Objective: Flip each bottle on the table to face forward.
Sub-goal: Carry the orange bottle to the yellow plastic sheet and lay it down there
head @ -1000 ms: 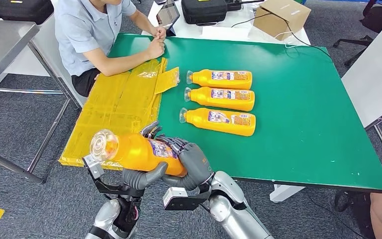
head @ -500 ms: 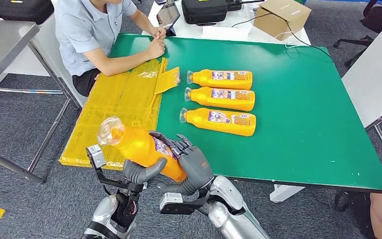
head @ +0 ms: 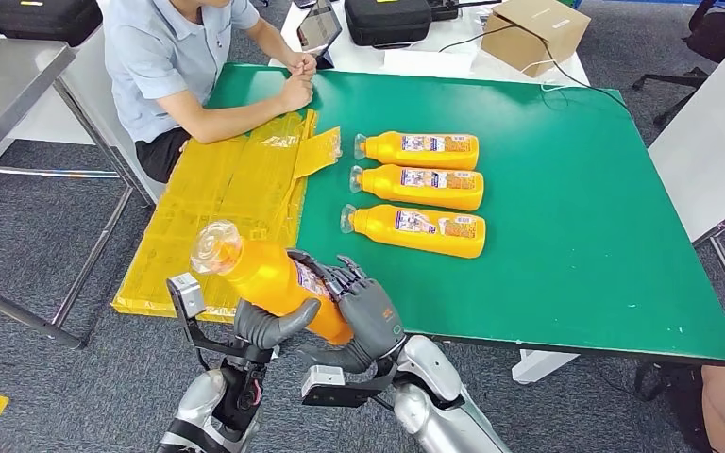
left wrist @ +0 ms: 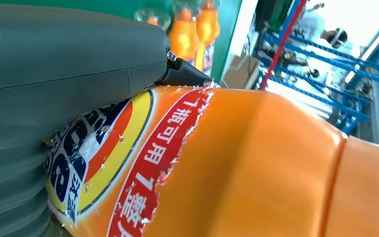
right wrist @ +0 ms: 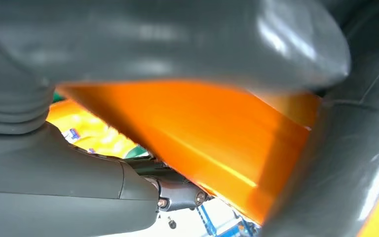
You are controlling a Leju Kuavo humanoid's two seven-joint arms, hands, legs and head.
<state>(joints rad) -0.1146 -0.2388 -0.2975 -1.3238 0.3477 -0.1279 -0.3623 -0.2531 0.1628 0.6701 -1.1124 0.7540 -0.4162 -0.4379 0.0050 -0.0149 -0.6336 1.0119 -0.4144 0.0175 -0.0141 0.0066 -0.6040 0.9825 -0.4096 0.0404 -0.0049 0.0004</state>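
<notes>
The left robot hand gripped the orange bottle above the surface edge, the right robot hand open beside it, probably to turn its label forward

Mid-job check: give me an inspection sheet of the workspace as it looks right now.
Surface: green table, bare at the robot's right.
Job's things: three orange bottles lie in a row, caps pointing toward the yellow sheets; held bottle tilted, off the table's near edge.
Clutter: yellow plastic sheets over the table's left edge.
Hands: left hand grips the held bottle; right hand is open beside it.
Cables: thin cable at the far edge.
Surroundings: seated person, cardboard box, black cases.
</notes>
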